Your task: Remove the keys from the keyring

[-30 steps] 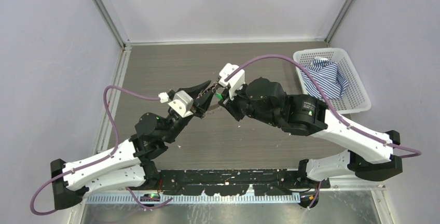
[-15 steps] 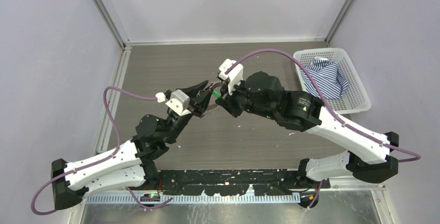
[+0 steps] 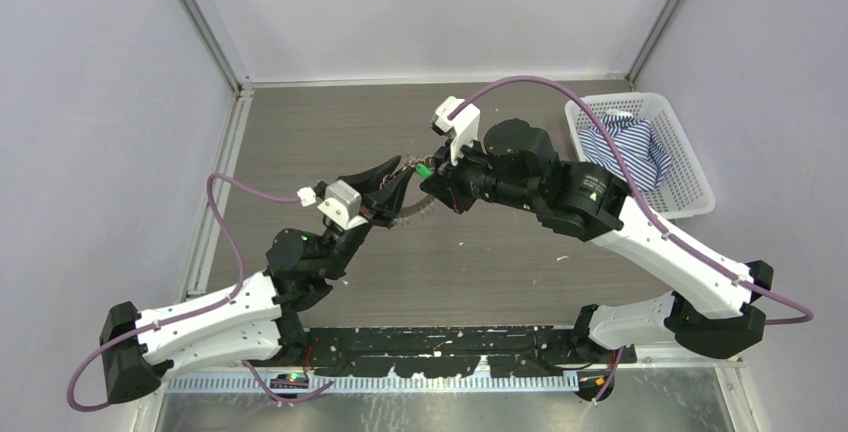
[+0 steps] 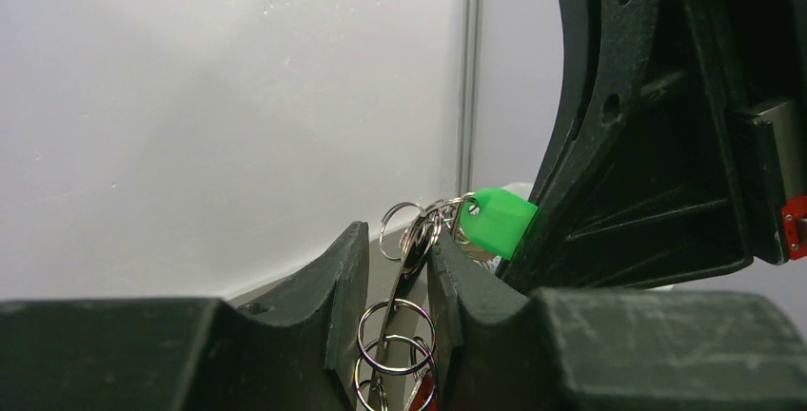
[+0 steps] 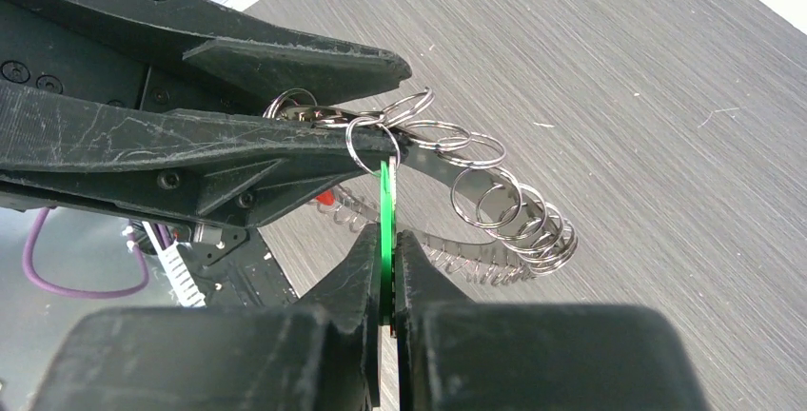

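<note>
Gripping in mid-air above the counter [image 3: 330,132], left tool [image 3: 398,176] is clenched on the keyring [image 5: 447,135], a cluster of thin silvery wire loops chained together. Its curved band hangs below, lined with small wire rings. Just right, right tool [image 5: 385,240] is clamped edge-on on the green key [image 5: 385,206], which has a flat, smooth plastic head. Risks: the slick plastic may slip from the pinch if pulled askew. The springy split ring may not open, so a pull drags the bunch out of the left tool. Loose loops may snag. Far right is a white mesh basket [image 3: 690,192] holding striped cloth [image 3: 625,147].
</note>
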